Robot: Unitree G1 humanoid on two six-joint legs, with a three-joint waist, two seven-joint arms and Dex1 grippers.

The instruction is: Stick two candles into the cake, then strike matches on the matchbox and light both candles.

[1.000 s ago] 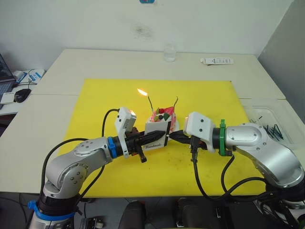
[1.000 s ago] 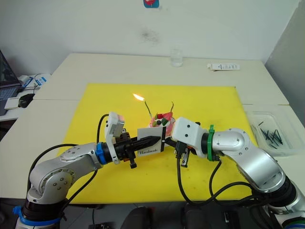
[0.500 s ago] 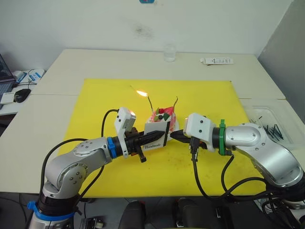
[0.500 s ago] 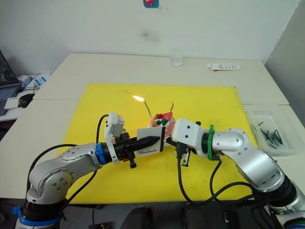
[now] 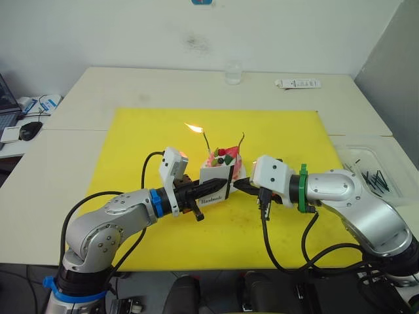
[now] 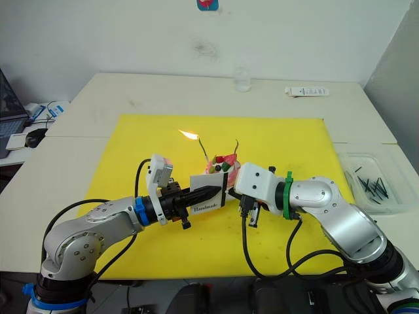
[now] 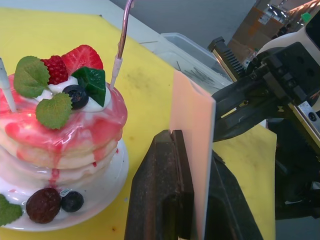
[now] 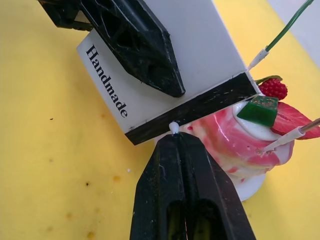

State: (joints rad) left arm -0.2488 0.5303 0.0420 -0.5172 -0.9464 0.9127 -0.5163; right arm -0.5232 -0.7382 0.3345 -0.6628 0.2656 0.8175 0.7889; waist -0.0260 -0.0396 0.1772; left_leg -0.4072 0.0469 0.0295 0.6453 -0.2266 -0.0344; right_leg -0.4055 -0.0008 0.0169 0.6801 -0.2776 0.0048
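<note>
Right wrist view: right gripper (image 8: 175, 137) fingers pinch white match tip (image 8: 174, 128) against flat matchbox (image 8: 200, 65)'s black strip; left gripper (image 5: 208, 188) clamps matchbox.

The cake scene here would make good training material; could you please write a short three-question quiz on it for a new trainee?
1. True or false: both candles standing in the cake are burning.
2. What does the left gripper hold? A) a candle B) the matchbox C) the cake's plate
3. Fill in: the match tip in the right gripper touches the matchbox's ______ strip.

Key
1. False. The left candle carries a flame; the right candle is unlit.
2. B. The fingers are shut on the box, held upright beside the cake.
3. Black: the white tip rests against the black strip.
</note>
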